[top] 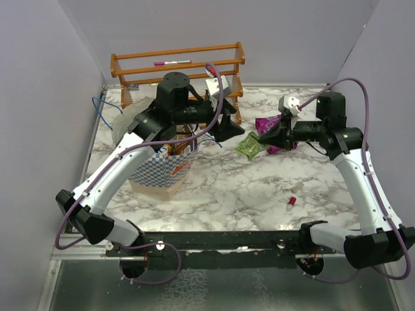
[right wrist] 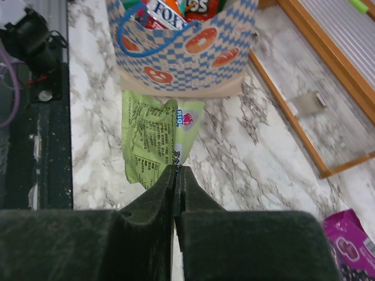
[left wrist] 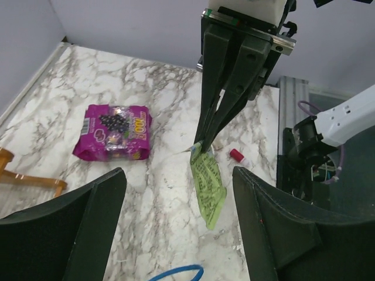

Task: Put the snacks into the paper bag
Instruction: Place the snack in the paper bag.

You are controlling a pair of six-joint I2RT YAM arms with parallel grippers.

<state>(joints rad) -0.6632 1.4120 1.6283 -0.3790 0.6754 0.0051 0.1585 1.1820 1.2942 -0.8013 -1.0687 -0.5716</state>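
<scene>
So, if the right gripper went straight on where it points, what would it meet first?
Probably the paper bag, its checkered side, with the held green packet touching first; depth is unclear.

Top view looks down from high behind, whole table (top: 220,188) in frame. Left wrist view looks down at the table at a slant, right wrist view steeply down, close; all three share the green packet (right wrist: 149,140), near centre in both wrist frames.
</scene>
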